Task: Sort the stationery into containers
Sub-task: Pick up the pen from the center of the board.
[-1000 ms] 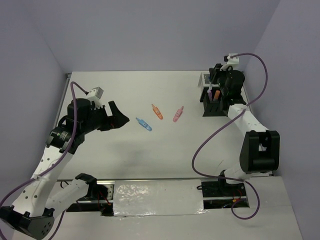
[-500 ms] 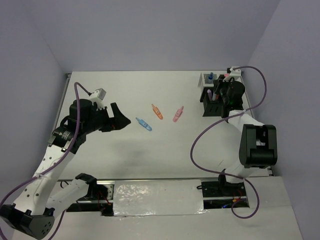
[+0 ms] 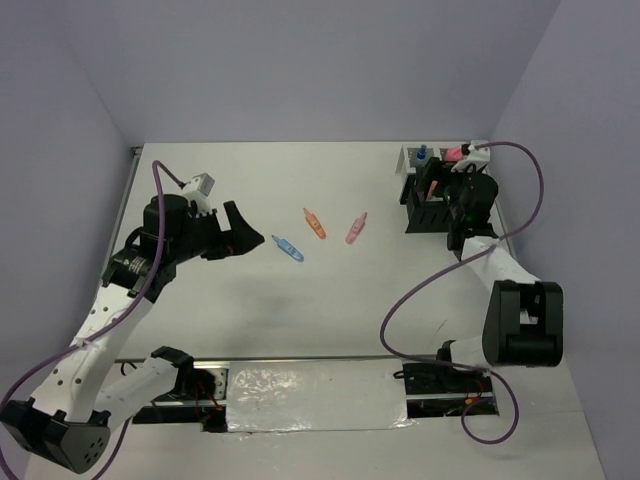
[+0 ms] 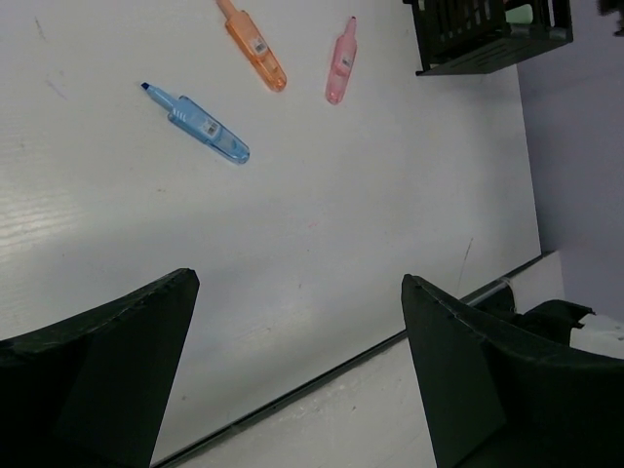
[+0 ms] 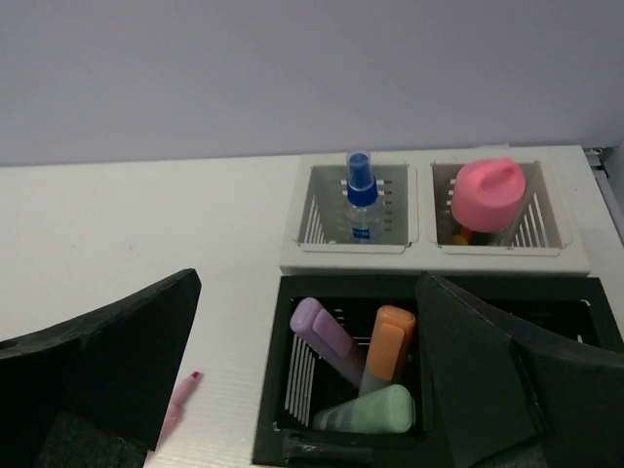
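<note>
Three markers lie on the white table: blue, orange, pink. We count three more in the organiser, one bottle in the tray. Left gripper, right gripper: agape, empty. Lilac walls.

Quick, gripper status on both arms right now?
Left gripper: open, fingers wide apart, holding nothing.
Right gripper: open, holding nothing, above the black organiser.
</note>
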